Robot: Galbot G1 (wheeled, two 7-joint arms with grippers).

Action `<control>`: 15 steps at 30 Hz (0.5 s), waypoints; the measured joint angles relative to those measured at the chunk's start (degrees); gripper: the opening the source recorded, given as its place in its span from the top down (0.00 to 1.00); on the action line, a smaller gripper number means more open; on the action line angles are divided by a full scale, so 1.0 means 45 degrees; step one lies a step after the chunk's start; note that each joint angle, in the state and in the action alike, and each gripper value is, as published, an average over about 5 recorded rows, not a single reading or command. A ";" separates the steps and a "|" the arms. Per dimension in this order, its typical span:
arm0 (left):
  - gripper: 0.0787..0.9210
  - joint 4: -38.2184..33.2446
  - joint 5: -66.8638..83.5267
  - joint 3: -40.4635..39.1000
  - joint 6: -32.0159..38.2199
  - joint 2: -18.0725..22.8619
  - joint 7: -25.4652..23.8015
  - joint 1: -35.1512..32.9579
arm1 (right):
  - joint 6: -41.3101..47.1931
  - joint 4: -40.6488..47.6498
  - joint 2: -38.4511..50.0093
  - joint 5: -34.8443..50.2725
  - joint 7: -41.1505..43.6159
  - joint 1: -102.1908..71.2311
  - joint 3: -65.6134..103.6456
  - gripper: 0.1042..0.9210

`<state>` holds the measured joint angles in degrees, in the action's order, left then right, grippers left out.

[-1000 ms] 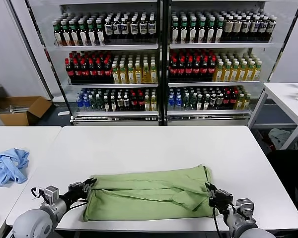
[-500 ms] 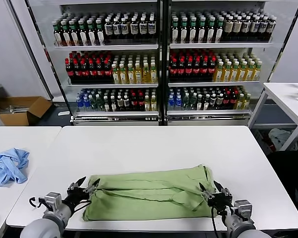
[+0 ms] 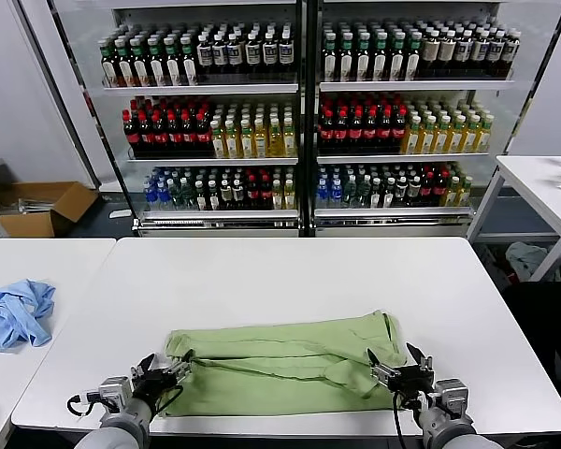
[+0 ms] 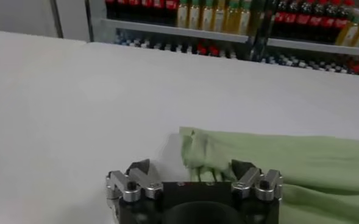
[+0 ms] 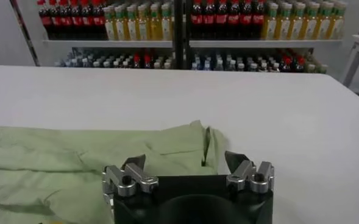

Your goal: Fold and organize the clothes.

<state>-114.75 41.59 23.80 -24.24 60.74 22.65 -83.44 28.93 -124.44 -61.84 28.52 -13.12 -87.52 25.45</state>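
The shirt (image 3: 285, 365) lies folded into a long flat band across the near part of the table (image 3: 290, 271), its front graphic hidden. The left end effector (image 3: 159, 379) sits at the band's left end with jaws wide and nothing held. The right end effector (image 3: 398, 370) sits at the right end, also wide and empty. The fabric looks light, limp and creased, so it will likely sag and slide when lifted. The best holds seem to be the two end edges, pinched through all layers and raised together, so that the fold stays closed.
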 measured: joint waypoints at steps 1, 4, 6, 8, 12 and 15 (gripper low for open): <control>0.22 0.0007 0.0030 -0.0033 0.0005 0.0040 0.0089 0.0020 | -0.0001 0.0000 -0.0002 -0.0007 -0.0005 -0.0010 0.0008 0.12; 0.33 -0.0014 0.0085 -0.0138 0.0018 0.0153 0.0289 0.0034 | -0.0006 -0.0001 -0.0004 -0.0020 -0.0015 -0.0023 0.0028 0.12; 0.40 -0.0041 0.0110 -0.0214 0.0019 0.0228 0.0384 0.0046 | -0.0009 -0.0002 -0.0015 -0.0033 -0.0021 -0.0020 0.0030 0.12; 0.47 -0.0080 0.0125 -0.0303 0.0014 0.0314 0.0458 0.0064 | -0.0013 -0.0005 -0.0037 -0.0053 -0.0024 -0.0022 0.0029 0.12; 0.61 -0.0164 0.0080 -0.0490 -0.0008 0.0510 0.0544 0.0088 | -0.0017 -0.0024 -0.0077 -0.0099 -0.0027 -0.0055 0.0028 0.12; 0.71 -0.0148 -0.0048 -0.0600 -0.0032 0.0623 0.0581 0.0122 | -0.0026 -0.0054 -0.0073 -0.0130 -0.0027 -0.0079 0.0037 0.12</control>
<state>-115.41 41.37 21.09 -24.39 63.55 25.26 -82.89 28.81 -124.68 -62.17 27.94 -13.24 -87.88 25.62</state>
